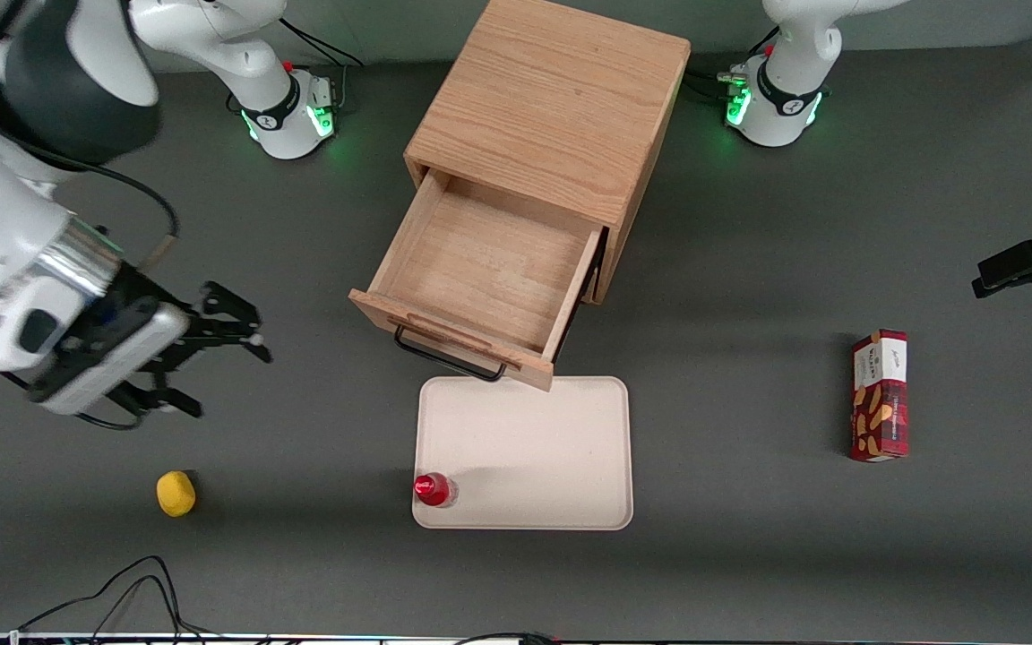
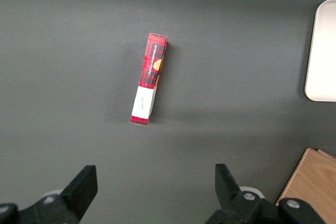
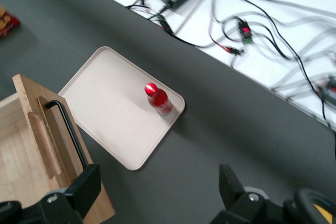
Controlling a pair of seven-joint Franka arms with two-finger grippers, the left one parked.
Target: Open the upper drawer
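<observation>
The upper drawer [image 1: 489, 269] is light oak with visible grain, unvarnished-looking and matt inside, its bar handle [image 1: 444, 356] thin black metal. The cabinet [image 1: 561, 98] shows the same grained wood. The desk [image 1: 749, 537] is dark grey and matt. The tray [image 1: 561, 466] looks like smooth cream plastic. The gripper [image 1: 211, 358], toward the working arm's end, is matt black, jaws apart.

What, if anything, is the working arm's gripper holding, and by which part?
Nothing. The gripper is open and empty, above the bare table toward the working arm's end, apart from the pulled-out upper drawer and its handle.
</observation>
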